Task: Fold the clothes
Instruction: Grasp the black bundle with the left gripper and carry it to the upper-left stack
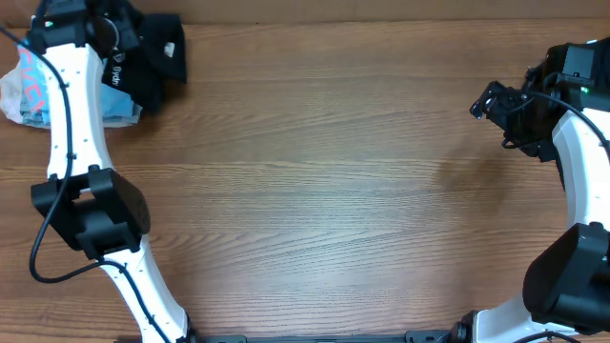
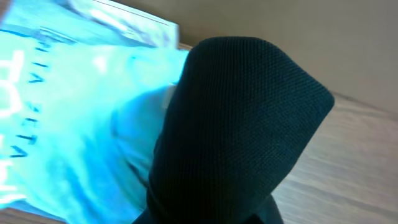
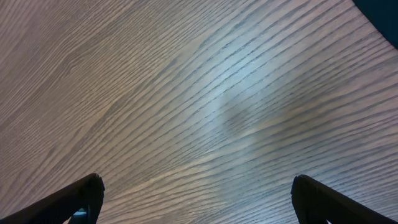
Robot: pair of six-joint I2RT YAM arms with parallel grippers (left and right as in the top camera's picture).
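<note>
A black T-shirt [image 1: 157, 57] hangs bunched over the table's far left corner, with a small white print showing. My left gripper [image 1: 116, 40] holds it up above the table. In the left wrist view a fold of the black T-shirt [image 2: 242, 124] stands up in front of the camera and narrows toward the jaws. It hides the fingers, which look shut on it. My right gripper [image 1: 486, 102] hovers over bare wood at the right side, far from the shirt. Its fingers [image 3: 196, 186] are wide open and empty.
A pile of light blue and white folded clothes [image 1: 24, 93] lies just left of the shirt, partly under the left arm; it also shows in the left wrist view [image 2: 62, 112]. The wooden table [image 1: 324, 181] stretches between the two arms.
</note>
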